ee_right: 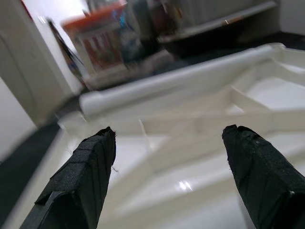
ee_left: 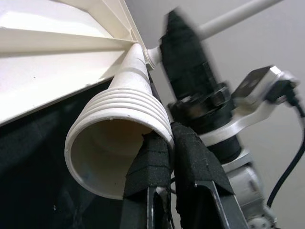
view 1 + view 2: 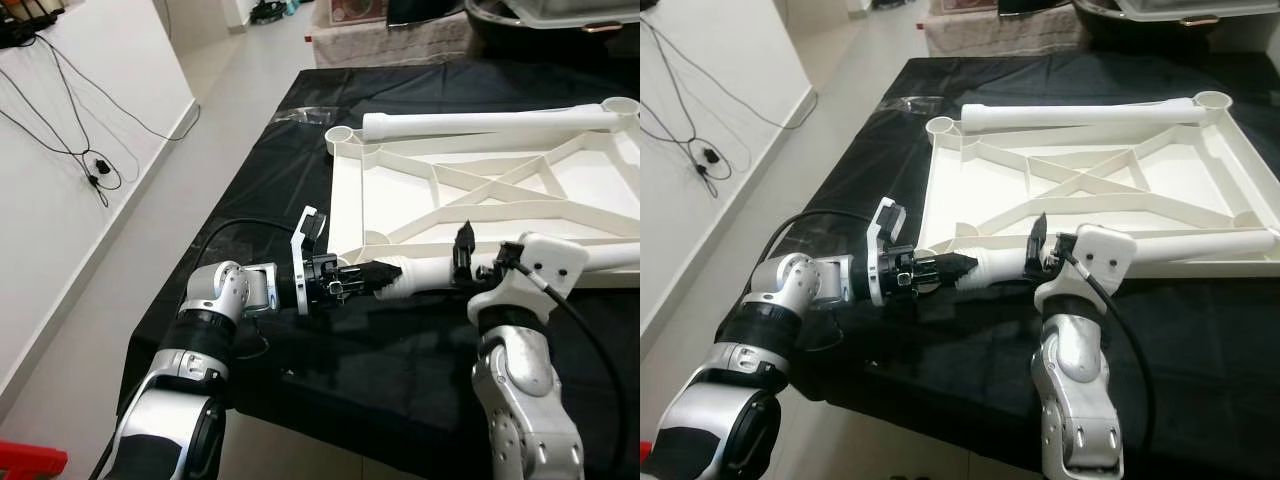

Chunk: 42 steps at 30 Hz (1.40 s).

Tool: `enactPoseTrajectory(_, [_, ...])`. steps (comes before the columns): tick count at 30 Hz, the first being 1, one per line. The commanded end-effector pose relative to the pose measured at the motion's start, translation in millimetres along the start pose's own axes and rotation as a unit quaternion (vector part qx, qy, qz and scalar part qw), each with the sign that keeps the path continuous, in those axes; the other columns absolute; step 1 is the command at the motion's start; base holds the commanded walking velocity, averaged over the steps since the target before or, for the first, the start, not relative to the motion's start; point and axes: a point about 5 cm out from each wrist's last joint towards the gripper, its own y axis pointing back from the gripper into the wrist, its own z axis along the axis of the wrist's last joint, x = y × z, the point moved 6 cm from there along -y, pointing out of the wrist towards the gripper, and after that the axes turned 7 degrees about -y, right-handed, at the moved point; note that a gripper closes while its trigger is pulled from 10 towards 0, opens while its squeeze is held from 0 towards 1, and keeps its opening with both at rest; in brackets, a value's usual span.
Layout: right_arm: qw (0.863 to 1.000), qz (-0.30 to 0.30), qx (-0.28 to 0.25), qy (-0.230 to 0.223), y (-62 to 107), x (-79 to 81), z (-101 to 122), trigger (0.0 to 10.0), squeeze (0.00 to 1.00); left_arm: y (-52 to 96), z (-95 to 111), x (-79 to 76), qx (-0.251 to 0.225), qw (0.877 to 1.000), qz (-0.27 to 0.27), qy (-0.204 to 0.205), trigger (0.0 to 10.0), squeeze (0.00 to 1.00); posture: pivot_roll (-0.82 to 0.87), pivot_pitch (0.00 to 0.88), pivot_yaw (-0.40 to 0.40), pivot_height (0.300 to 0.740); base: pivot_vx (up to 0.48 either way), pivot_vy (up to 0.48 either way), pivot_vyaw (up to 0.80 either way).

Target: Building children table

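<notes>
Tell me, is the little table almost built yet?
Not yet. The white tabletop lies upside down on the black cloth, with no legs standing up. One leg rests along its far edge. The left gripper pinches the ribbed end of another leg, lying flat; the right gripper is open above it. The legs are yet to be fitted.

On my feed the tabletop [image 3: 590, 190] is cream-white all over, its ribs the same shade, and it lies on a glossy black cloth [image 3: 270, 170]. Both table legs match it: the near leg [image 3: 430, 270], with a ridged end, and the far leg [image 3: 490, 122]. My left gripper [image 3: 385, 276] and right gripper [image 3: 462, 255] have matte black fingers on silver arms. I see a pale grey floor [image 3: 90, 290], a white wall [image 3: 90, 60] with black cables [image 3: 60, 130], and something red [image 3: 30, 462] low down.
</notes>
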Motion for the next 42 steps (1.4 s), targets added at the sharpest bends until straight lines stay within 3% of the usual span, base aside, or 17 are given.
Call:
enactPoseTrajectory(1, [1.0,0.019,0.007,-0.017,-1.6,8.9,-1.5,10.0,0.0,13.1,9.5,3.9,-0.029,0.999,0.019,-0.005,0.0,0.0,0.22,0.171,0.126,0.74,0.0,0.0,0.0])
enactPoseTrajectory(7, [0.998,0.041,0.0,-0.045,-9.9,19.8,5.1,10.0,0.0,23.1,20.8,-1.3,-0.057,0.998,0.026,-0.029,0.0,0.0,0.22,0.148,0.104,0.74,0.0,0.0,0.0])
enactPoseTrajectory(11, [0.988,0.075,0.004,-0.132,-23.5,38.0,11.6,10.0,0.0,41.3,40.6,-13.7,-0.115,0.991,0.033,-0.06,0.0,0.0,0.2,0.11,0.075,0.74,0.0,0.0,0.0])
enactPoseTrajectory(17, [0.979,0.084,0.027,-0.186,-33.1,41.0,6.4,10.0,0.0,49.4,46.3,-22.9,-0.149,0.986,0.037,-0.07,0.0,0.0,0.2,0.088,0.053,0.74,0.0,0.0,0.0])
enactPoseTrajectory(26, [0.975,0.082,0.031,-0.205,-38.5,37.7,5.1,10.0,0.0,57.6,43.7,-25.7,-0.166,0.982,0.049,-0.076,0.0,0.0,0.2,0.072,0.037,0.74,0.0,0.0,0.0])
enactPoseTrajectory(28, [0.951,0.094,0.047,-0.29,-43.4,42.9,6.5,10.0,0.0,67.2,38.9,-22.5,-0.176,0.977,0.081,-0.092,0.0,0.0,0.18,0.049,0.026,0.74,0.0,0.0,0.0])
enactPoseTrajectory(29, [0.951,0.094,0.047,-0.29,-43.4,42.9,6.5,10.0,0.0,67.2,38.9,-22.5,-0.176,0.977,0.081,-0.092,0.0,0.0,0.18,0.049,0.026,0.74,0.0,0.0,0.0])
enactPoseTrajectory(30, [0.941,0.101,0.054,-0.319,-44.9,45.2,6.8,10.0,0.0,72.2,38.2,-21.2,-0.185,0.973,0.095,-0.1,0.0,0.0,0.18,0.045,0.021,0.74,0.0,0.0,0.0])
enactPoseTrajectory(31, [0.935,0.106,0.059,-0.333,-45.0,45.7,5.0,10.0,0.69,79.4,41.1,-22.2,-0.204,0.967,0.106,-0.111,0.0,0.0,0.17,0.042,0.018,0.74,0.0,0.0,0.0])
enactPoseTrajectory(33, [0.934,0.108,0.063,-0.335,-44.9,45.2,3.3,10.0,0.69,83.7,43.4,-23.5,-0.218,0.962,0.112,-0.117,0.0,0.0,0.17,0.041,0.016,0.74,0.0,0.0,0.0])
enactPoseTrajectory(34, [0.931,0.114,0.071,-0.34,-43.5,45.4,-0.9,10.0,1.0,89.1,48.3,-26.2,-0.235,0.956,0.119,-0.128,0.0,0.0,0.17,0.038,0.01,0.74,0.0,0.0,0.0])
enactPoseTrajectory(37, [0.926,0.116,0.092,-0.348,-40.7,44.9,-11.4,10.0,1.0,97.5,56.1,-30.0,-0.255,0.947,0.133,-0.142,0.2,0.0,0.18,0.032,-0.001,0.74,0.0,0.0,0.0])
enactPoseTrajectory(38, [0.924,0.115,0.102,-0.351,-39.3,44.4,-16.7,10.0,0.11,100.9,59.1,-31.1,-0.262,0.944,0.14,-0.147,10.0,0.0,0.18,0.032,-0.001,0.74,0.0,0.0,0.0])
enactPoseTrajectory(39, [0.922,0.114,0.114,-0.352,-37.8,43.6,-23.8,10.0,0.11,105.4,62.0,-32.2,-0.268,0.94,0.149,-0.151,10.0,0.0,0.18,0.029,-0.008,0.74,0.0,0.0,0.0])
enactPoseTrajectory(40, [0.918,0.115,0.133,-0.356,-35.1,44.1,-33.0,10.0,0.0,109.5,64.9,-36.7,-0.274,0.936,0.151,-0.16,10.0,0.0,0.18,0.028,-0.011,0.74,0.0,0.0,0.0])
enactPoseTrajectory(41, [0.918,0.115,0.133,-0.356,-35.1,44.1,-33.0,10.0,0.0,109.5,64.9,-36.7,-0.274,0.936,0.151,-0.16,10.0,0.0,0.18,0.028,-0.011,0.74,0.0,0.0,0.0])
enactPoseTrajectory(42, [0.909,0.123,0.153,-0.368,-32.0,47.0,-40.6,10.0,0.0,111.6,65.8,-41.5,-0.277,0.934,0.151,-0.167,10.0,0.0,0.18,0.028,-0.011,0.74,0.0,0.0,0.0])
